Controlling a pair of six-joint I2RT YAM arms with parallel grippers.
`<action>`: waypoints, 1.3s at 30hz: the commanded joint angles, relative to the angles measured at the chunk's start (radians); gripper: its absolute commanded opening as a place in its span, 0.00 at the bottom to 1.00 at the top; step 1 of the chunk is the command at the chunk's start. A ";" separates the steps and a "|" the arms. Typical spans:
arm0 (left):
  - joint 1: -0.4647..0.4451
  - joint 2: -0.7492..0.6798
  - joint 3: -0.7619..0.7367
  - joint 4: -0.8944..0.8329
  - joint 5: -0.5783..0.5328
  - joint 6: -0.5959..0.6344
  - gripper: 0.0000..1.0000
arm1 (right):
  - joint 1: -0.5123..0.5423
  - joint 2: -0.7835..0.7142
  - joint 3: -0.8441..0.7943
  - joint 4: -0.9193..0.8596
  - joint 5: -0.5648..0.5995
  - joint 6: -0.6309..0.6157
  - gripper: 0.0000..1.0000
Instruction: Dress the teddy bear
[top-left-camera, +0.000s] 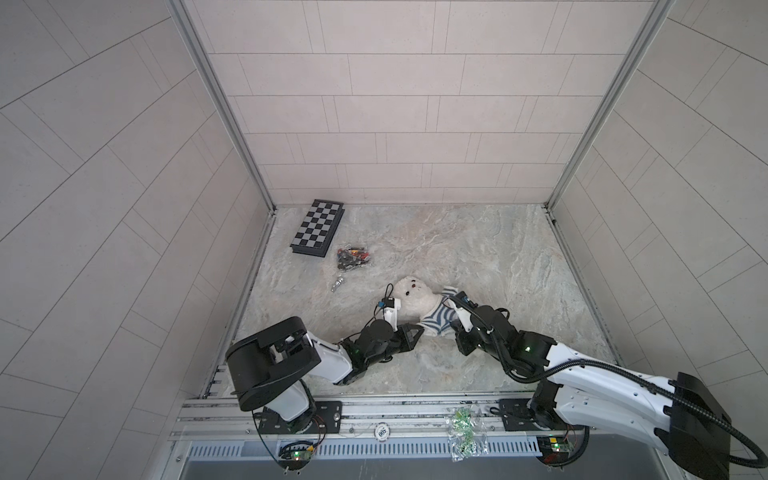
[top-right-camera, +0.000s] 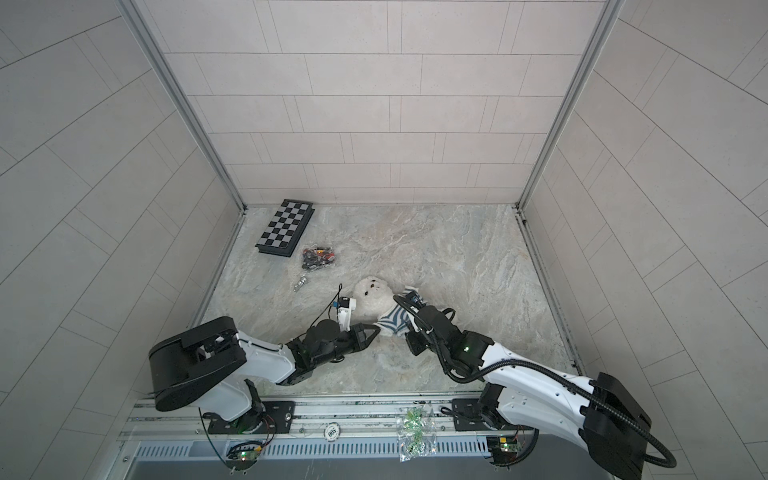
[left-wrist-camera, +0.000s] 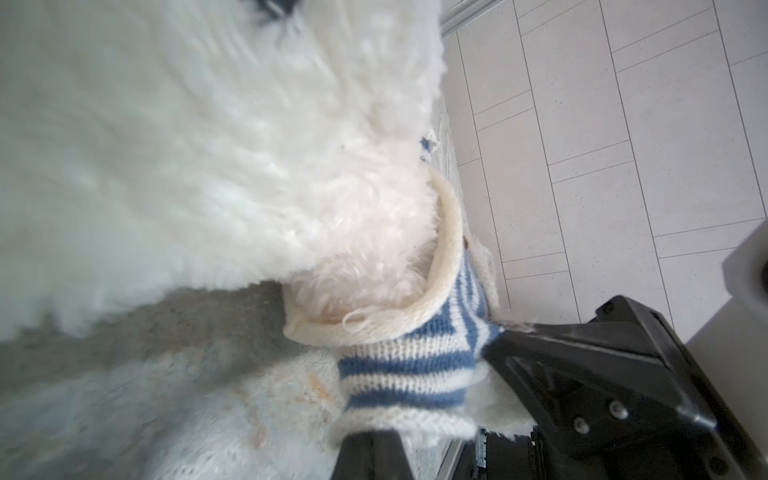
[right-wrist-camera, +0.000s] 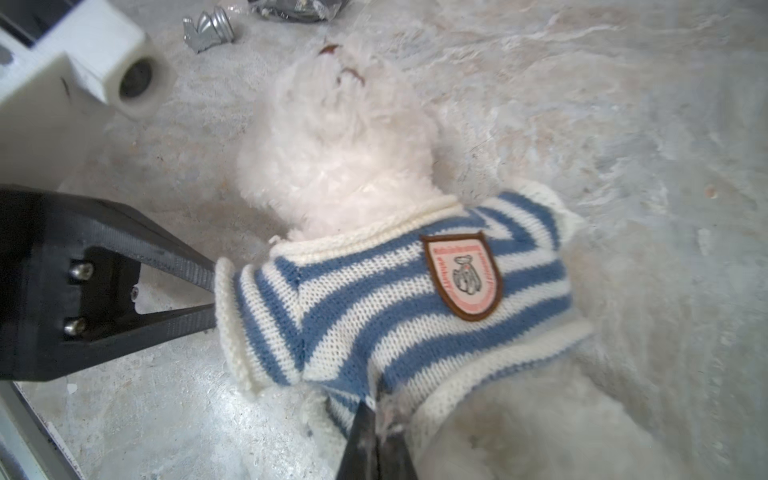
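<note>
Lying face-up on the tabletop (top-left-camera: 498, 257), toward 6 o'clock from its middle, the teddy bear (top-left-camera: 411, 296) wears the striped shirt (right-wrist-camera: 374, 299). The left tool (right-wrist-camera: 215, 293) pinches the sleeve cuff, and the right tool (right-wrist-camera: 374, 411) is clamped tight on the hem.

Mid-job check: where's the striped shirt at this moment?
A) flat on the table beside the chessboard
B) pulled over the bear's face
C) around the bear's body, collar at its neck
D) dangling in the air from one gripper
C: in the right wrist view the shirt wraps the bear below its bare head, collar at the neck.
</note>
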 joint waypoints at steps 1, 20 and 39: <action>0.017 -0.027 -0.036 -0.056 -0.040 0.013 0.00 | -0.019 -0.027 -0.021 -0.099 0.118 0.037 0.00; -0.085 -0.316 0.074 -0.512 -0.082 0.249 0.34 | 0.041 0.140 0.027 0.099 -0.040 0.100 0.00; -0.215 -0.314 0.238 -0.979 -0.356 0.227 0.50 | 0.087 0.240 0.038 0.243 -0.068 0.144 0.00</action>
